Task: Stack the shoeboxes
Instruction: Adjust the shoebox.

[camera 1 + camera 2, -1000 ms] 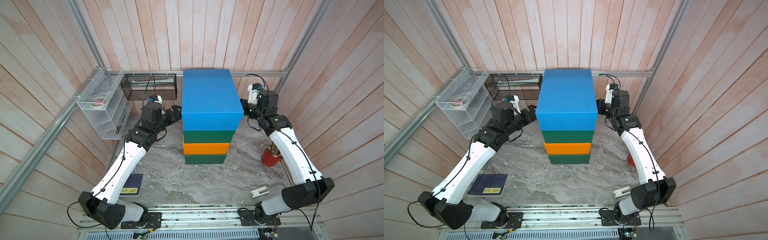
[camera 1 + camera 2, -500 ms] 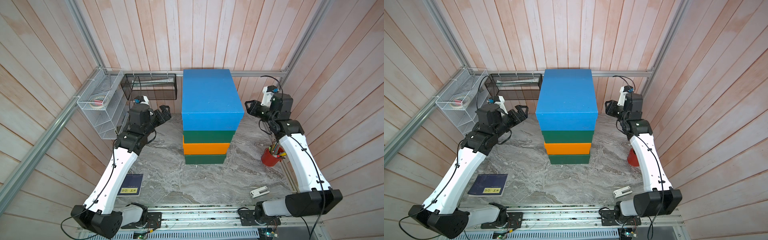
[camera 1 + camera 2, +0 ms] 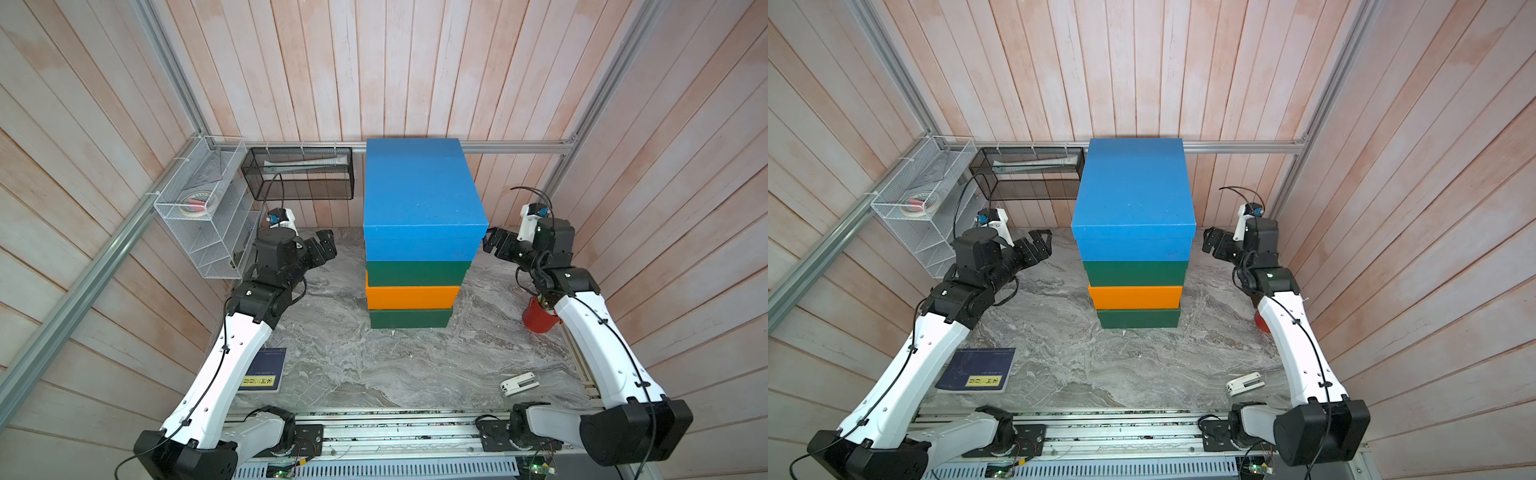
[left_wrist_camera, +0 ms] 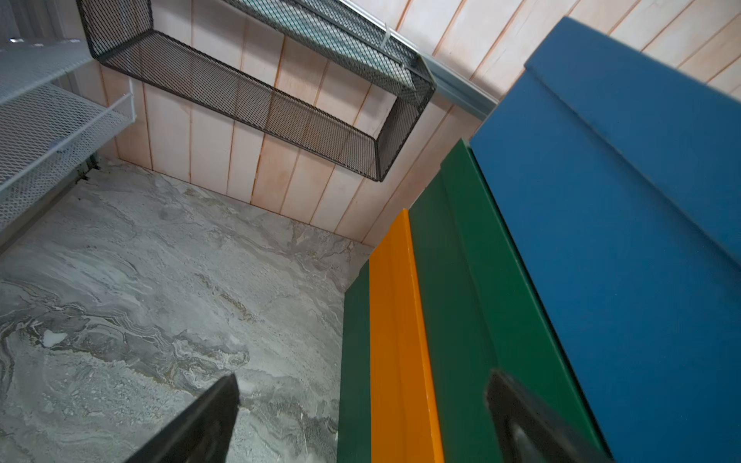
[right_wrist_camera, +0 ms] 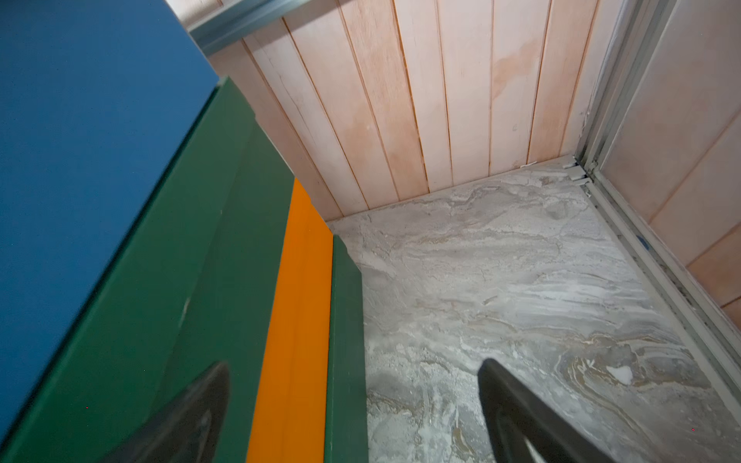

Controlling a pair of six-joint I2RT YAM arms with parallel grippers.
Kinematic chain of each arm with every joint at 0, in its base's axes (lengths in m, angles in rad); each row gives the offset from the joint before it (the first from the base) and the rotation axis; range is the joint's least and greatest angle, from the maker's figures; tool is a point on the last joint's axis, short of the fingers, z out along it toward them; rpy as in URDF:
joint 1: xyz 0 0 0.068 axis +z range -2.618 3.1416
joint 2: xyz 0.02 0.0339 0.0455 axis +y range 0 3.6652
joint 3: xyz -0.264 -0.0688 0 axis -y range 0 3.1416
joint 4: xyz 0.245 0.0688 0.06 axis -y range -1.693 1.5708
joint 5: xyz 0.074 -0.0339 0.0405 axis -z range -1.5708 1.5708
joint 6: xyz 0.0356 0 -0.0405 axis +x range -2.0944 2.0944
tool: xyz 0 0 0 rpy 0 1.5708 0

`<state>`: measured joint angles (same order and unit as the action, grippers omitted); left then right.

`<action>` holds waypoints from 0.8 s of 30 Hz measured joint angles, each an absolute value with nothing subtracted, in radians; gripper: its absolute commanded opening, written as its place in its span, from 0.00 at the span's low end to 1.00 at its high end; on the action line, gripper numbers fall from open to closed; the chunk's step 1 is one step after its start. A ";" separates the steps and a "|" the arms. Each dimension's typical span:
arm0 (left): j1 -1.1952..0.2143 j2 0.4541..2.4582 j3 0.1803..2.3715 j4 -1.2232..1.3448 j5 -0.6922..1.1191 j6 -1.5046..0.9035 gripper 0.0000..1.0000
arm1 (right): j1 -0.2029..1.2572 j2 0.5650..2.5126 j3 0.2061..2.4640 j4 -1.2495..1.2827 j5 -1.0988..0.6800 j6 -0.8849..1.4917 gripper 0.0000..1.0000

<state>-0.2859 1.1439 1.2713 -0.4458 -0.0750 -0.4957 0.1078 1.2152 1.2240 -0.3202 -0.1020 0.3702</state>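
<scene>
Marble tabletop [image 3: 332, 365] bore our shoeboxes [image 3: 415, 270] in one column, blue on top; left gripper [image 3: 326, 247] and right gripper [image 3: 494, 245] stood spread, empty, flanking it, since we judged stacking done.

Yellow label [image 3: 984, 380] on dark blue book [image 3: 974, 362]: Chinese characters, unreadably small

My left arm [image 3: 232, 357] covers the 9 o'clock edge of the book [image 3: 269, 365]; I can't read its label. At 3 o'clock my right arm [image 3: 598, 345] half-hides the red cup [image 3: 536, 325].
</scene>
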 measured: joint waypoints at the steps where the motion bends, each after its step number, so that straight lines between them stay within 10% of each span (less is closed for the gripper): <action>1: -0.286 1.132 1.259 -0.435 -0.067 -0.490 1.00 | 0.108 1.190 1.199 -0.307 -0.101 0.369 0.98; 24: -0.282 1.342 1.762 -0.260 0.515 -0.575 1.00 | 0.183 1.314 1.761 -0.209 -0.594 0.446 0.73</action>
<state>-0.2821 1.3422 1.7618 -0.2596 0.5148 -0.5747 0.1825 1.3140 1.7611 -0.2089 -0.5941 0.4458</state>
